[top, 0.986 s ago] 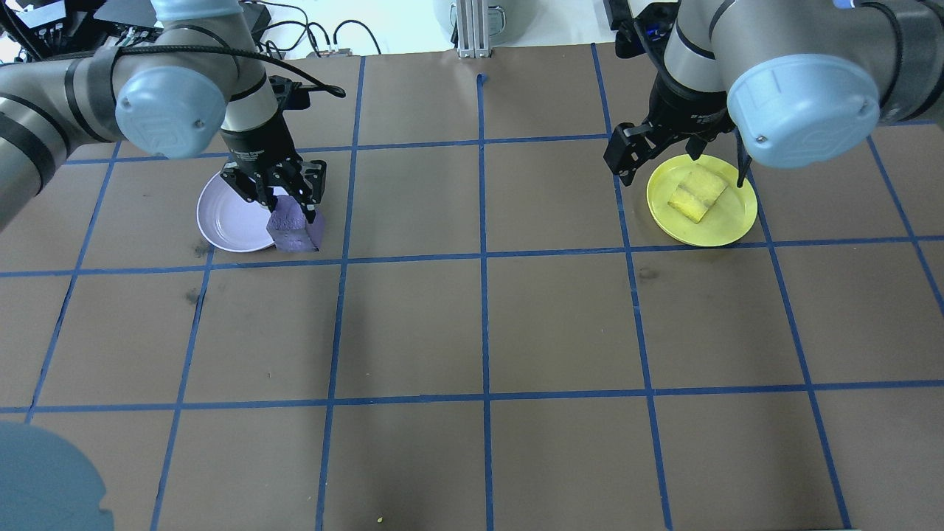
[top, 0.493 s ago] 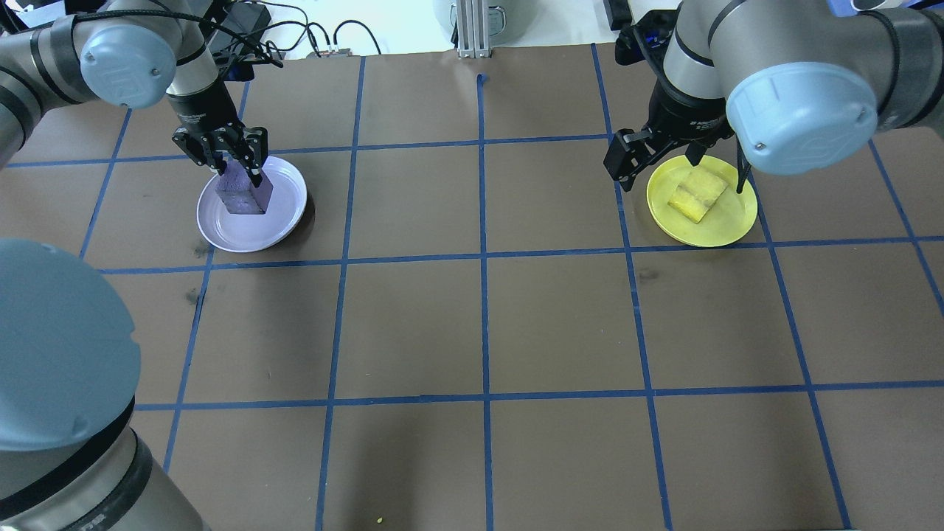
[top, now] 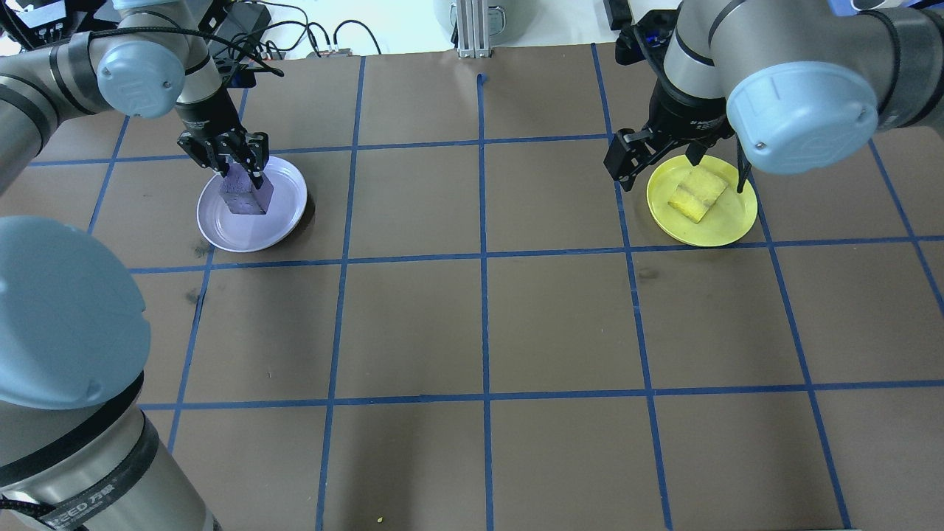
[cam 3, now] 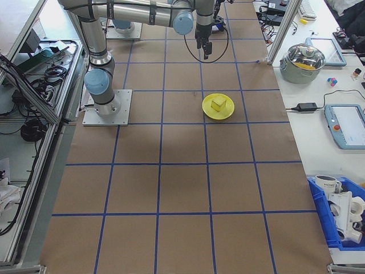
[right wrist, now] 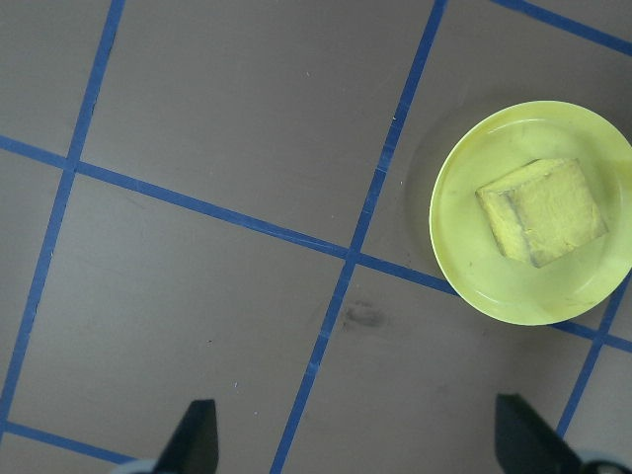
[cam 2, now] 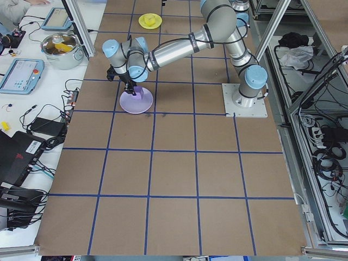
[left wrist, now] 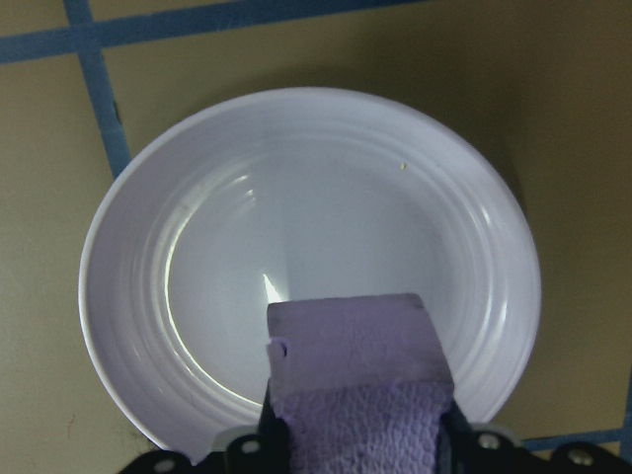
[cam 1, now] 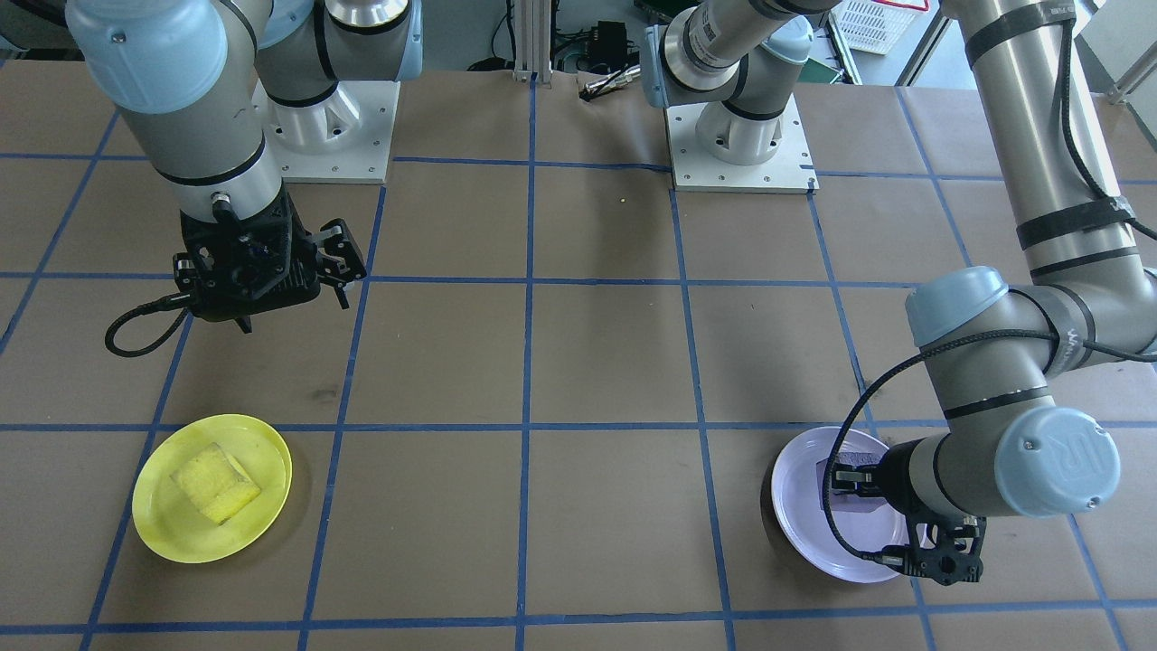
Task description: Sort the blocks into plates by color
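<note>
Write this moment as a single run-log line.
left gripper: shut on purple block, over lavender plate | right gripper: open, empty | yellow block: in yellow plate

Brown table cover point(top: 479, 324) with blue tape grid. Lidded steel pot point(cam 3: 302, 61) upper right in right view, tablet point(cam 3: 345, 124) below it, blue bin point(cam 3: 341, 220) lower right.
</note>
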{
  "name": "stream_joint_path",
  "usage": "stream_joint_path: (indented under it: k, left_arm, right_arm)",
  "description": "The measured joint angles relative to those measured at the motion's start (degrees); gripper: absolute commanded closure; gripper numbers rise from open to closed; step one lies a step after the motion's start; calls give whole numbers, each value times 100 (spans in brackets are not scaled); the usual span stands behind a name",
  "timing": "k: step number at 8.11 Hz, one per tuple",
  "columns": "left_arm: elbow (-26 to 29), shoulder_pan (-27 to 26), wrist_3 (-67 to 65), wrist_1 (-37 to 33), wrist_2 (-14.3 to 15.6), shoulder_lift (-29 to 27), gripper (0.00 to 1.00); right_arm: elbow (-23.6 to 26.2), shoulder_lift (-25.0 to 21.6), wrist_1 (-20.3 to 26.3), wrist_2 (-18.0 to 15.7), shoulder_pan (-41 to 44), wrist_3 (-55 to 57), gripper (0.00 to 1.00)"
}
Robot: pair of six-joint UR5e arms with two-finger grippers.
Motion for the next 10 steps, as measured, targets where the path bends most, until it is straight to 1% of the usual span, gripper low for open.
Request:
stream_joint_path:
  k: [1, 3, 7, 8, 10]
  left_arm:
    - [-29, 2, 2, 140, 1, -21, 1]
    - [-69, 8, -11, 427, -40, -23, 0]
    - [-43, 10, -47, 472, -62, 69, 0]
    - [-24, -20, -64, 378, -57, 219, 0]
    - [-48, -175, -449, -33, -50, 759, 0]
  right_arm:
    - [0, 0, 0, 0, -1, 0, 0]
    - [0, 0, 0, 0, 0, -4, 0]
    - [0, 0, 0, 0, 1, -5, 0]
    - [0, 0, 0, 0, 1, -2, 0]
    - [0, 0, -6, -8, 1, -10, 0]
